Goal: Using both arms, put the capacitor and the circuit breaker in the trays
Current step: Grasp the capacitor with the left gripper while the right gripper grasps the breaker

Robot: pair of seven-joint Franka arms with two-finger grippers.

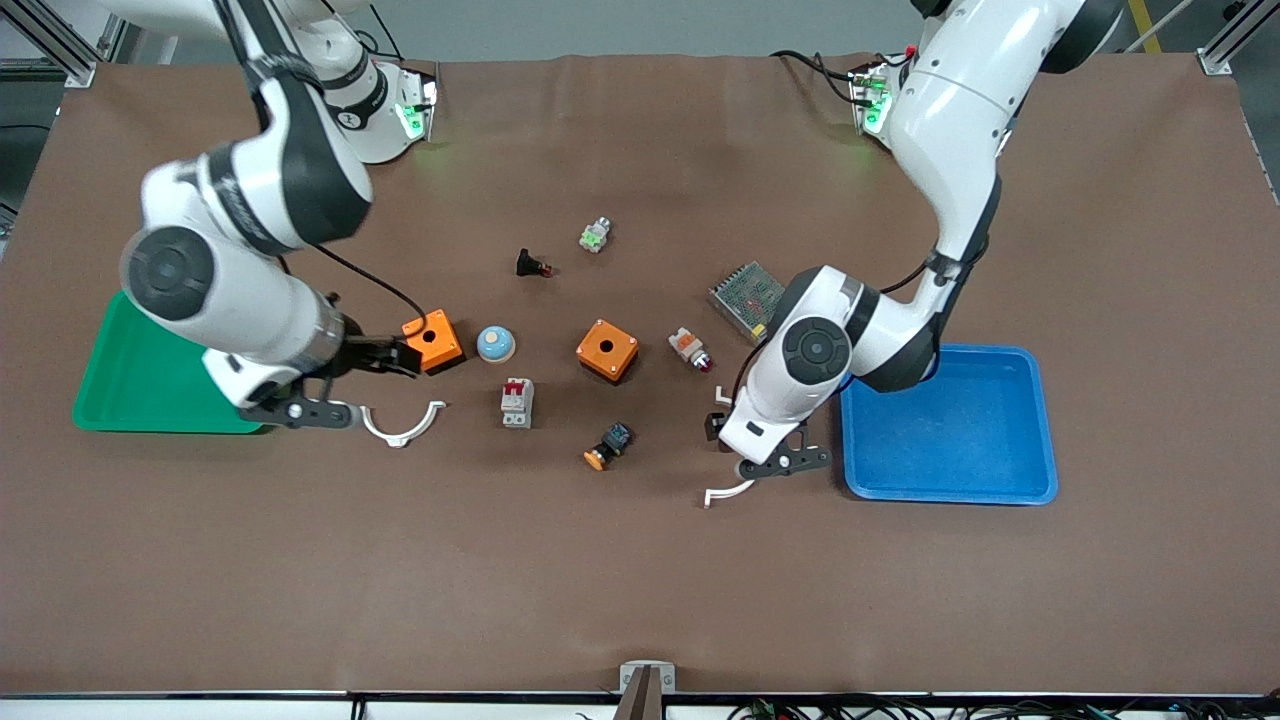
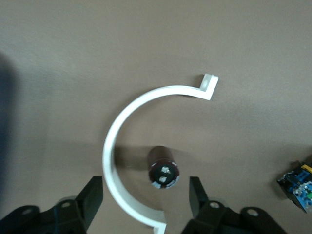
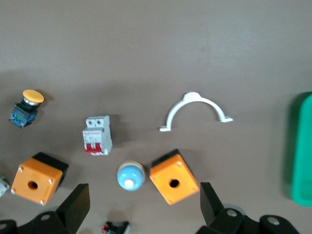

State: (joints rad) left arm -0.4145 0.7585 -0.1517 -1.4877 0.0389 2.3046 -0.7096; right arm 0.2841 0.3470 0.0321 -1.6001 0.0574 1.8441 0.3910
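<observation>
The capacitor [image 2: 163, 168] was black with a pale top, the circuit breaker [image 1: 516, 402] white-grey with red toggles, the worktop [image 1: 640, 580] brown.

The capacitor [image 2: 163, 168], a tiny dark cylinder with a pale end, is standing upright on the table directly below the left gripper [image 2: 146, 200], between its open fingers and not touching them. The circuit breaker [image 1: 516, 402], a white-grey block with red toggles, is lying flat on the table, well apart from the right gripper [image 1: 385, 357] and toward the left arm's end from it.
</observation>
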